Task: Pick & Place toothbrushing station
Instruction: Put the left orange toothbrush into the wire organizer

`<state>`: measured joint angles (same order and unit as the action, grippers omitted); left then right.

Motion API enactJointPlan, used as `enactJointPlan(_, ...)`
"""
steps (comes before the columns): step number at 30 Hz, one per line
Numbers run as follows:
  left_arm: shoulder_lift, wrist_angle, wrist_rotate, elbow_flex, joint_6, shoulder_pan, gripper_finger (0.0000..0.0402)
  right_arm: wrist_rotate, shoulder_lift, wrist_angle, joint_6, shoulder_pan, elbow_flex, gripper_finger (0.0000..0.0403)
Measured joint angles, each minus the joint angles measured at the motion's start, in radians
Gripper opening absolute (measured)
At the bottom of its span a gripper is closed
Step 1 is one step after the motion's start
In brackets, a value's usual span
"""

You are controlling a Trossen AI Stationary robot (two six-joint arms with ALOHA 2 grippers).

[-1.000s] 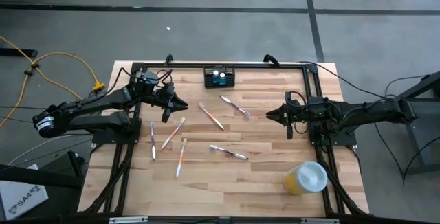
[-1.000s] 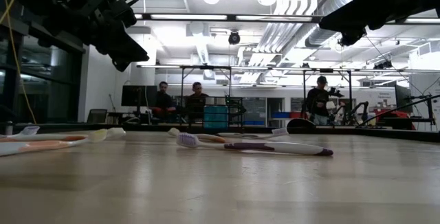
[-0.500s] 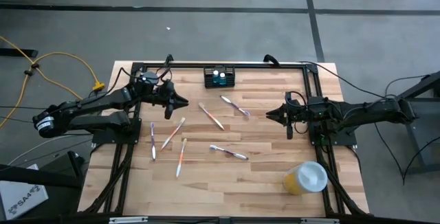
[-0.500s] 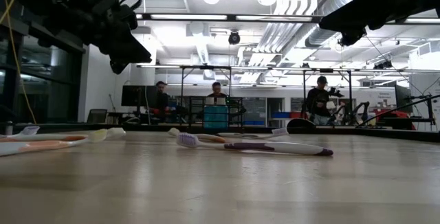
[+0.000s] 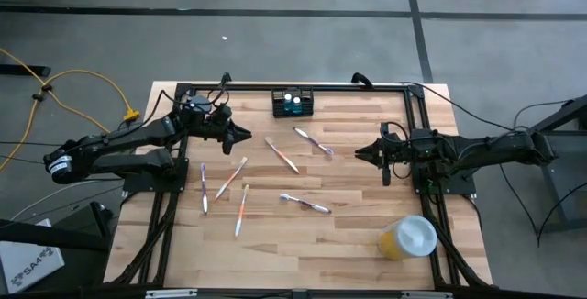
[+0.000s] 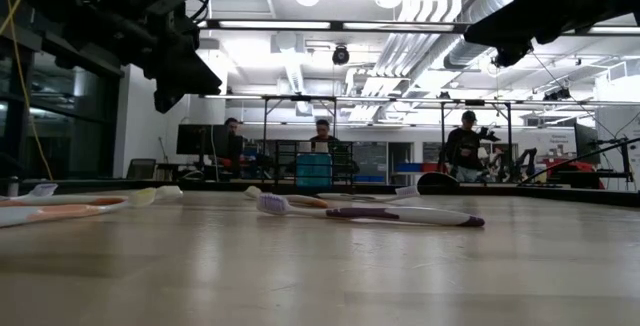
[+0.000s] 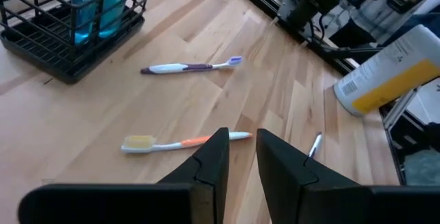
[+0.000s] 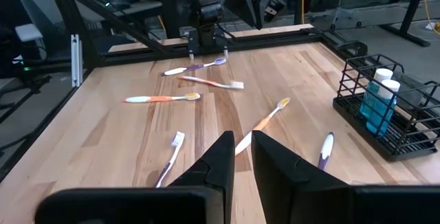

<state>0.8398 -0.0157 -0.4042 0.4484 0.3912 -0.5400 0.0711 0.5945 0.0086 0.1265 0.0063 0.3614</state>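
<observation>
still pre-grasp. left tool (image 5: 244,136) hovering over worktop (image 5: 348,235) near caddy (image 5: 293,104) at far edge, narrow gap, empty. right tool (image 5: 359,153) idle mid-right, narrow, empty. next: pick a toothbrush (image 5: 282,155), need wider opening.

Left gripper (image 7: 239,157): hanging above the table (image 7: 82,114), fingers (image 7: 214,159) standing slightly apart, holding nothing.
Toothbrushing station (image 7: 65,28): sitting at the table's edge, holding blue bottles (image 7: 103,7).
Orange toothbrush (image 7: 180,142): lying just beyond the fingertips.
Purple toothbrush (image 7: 189,66): lying near the station.
Yellow cup (image 7: 395,69): standing by the near edge.
</observation>
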Motion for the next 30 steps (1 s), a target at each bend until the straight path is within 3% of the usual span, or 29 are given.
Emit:
enactJointPlan(16,0.0,0.042,-0.033,0.022,-0.032,0.05,0.0071,0.0,0.0,-0.005,0.0,0.0,0.0,0.0043)
enactJointPlan(21,0.0,-0.051,0.052,0.102,-0.048,0.092,0.0071,0.0,0.0,-0.005,0.0,0.0,0.0,0.0043)
enactJointPlan(26,0.0,-0.306,0.214,0.231,-0.087,0.137,0.0071,0.0,0.0,-0.005,0.0,0.0,0.0,0.0043)
enactJointPlan(30,0.0,-0.409,0.29,0.295,-0.036,0.178,0.0071,0.0,0.0,-0.006,0.0,0.0,0.0,0.0043)
